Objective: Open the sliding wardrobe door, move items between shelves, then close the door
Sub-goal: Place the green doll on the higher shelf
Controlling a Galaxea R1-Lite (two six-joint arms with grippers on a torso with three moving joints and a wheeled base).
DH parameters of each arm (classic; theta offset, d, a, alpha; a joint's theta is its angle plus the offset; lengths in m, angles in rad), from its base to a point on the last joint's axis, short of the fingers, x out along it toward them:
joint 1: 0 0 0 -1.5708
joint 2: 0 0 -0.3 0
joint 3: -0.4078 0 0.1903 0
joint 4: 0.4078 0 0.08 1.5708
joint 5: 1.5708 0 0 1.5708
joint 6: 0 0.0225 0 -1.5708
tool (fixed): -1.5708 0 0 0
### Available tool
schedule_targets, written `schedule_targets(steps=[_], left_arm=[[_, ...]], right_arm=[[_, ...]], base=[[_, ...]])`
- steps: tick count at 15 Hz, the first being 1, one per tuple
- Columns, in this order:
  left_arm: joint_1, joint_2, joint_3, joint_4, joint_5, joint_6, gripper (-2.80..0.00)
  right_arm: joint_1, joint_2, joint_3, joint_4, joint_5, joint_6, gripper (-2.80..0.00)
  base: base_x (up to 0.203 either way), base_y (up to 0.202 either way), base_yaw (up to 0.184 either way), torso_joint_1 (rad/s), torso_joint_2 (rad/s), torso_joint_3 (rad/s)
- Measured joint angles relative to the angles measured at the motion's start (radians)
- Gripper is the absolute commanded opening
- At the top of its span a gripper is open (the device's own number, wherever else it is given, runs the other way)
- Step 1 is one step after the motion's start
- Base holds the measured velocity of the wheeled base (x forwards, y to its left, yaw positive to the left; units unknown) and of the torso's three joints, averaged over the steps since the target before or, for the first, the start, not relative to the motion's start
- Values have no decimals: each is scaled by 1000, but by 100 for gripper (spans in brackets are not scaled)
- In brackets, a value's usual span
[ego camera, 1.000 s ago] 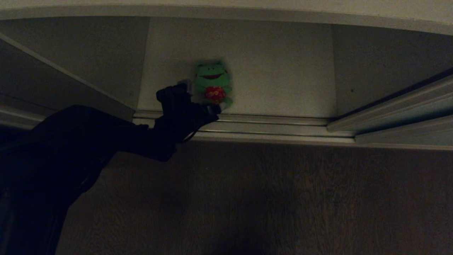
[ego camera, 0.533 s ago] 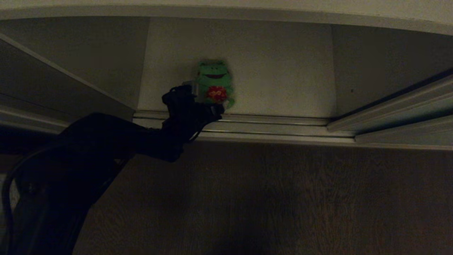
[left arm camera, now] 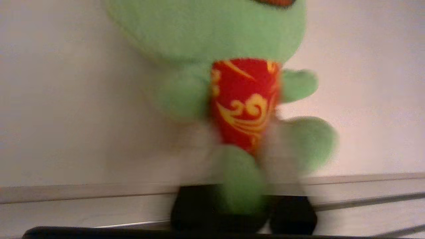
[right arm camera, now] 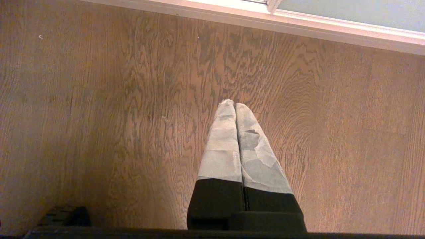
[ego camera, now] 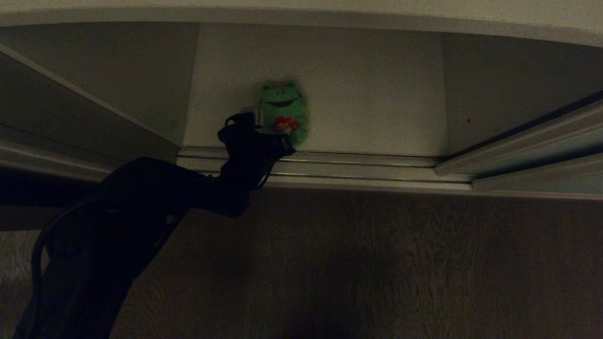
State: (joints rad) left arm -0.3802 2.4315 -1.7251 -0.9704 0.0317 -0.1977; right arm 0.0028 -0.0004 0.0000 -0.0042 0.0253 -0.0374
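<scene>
Two pale fingers (left arm camera: 282, 156) of my left gripper (ego camera: 271, 132) sit drawn in around the frog (left arm camera: 232, 99), one on each side of its red shirt and lower body; the wrist view blurs them, so I judge this a grip on the toy and not a firm certainty. I have them low on the body because the big head gives nothing narrow to pinch. The frog lies on its back on the wardrobe's bottom shelf (ego camera: 377, 122), close to its front edge and just behind the door tracks (ego camera: 353, 165), facing up, which makes it easy to reach from the front. My left arm comes in low from the left, over the tracks. To the right, the sliding door (ego camera: 541, 141) is pushed aside, leaving the compartment open. My right gripper (right arm camera: 235, 132) hangs parked over the wooden floor (right arm camera: 99, 99) with its fingers pressed together, holding nothing. I judge the next step to be lifting the frog clear of the shelf and tracks toward another shelf.
</scene>
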Motion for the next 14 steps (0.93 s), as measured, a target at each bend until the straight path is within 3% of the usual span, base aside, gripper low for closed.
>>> schedule_targets(steps=[8, 14], left_arm=[[-16, -80, 34, 98, 3, -7, -280], [-16, -398, 314, 291, -1, 3, -280]], right_arm=[[0, 0, 0, 0, 0, 0, -280], [0, 0, 0, 0, 0, 0, -280]], base=[[0, 0, 0, 0, 0, 0], [0, 0, 0, 0, 0, 0]])
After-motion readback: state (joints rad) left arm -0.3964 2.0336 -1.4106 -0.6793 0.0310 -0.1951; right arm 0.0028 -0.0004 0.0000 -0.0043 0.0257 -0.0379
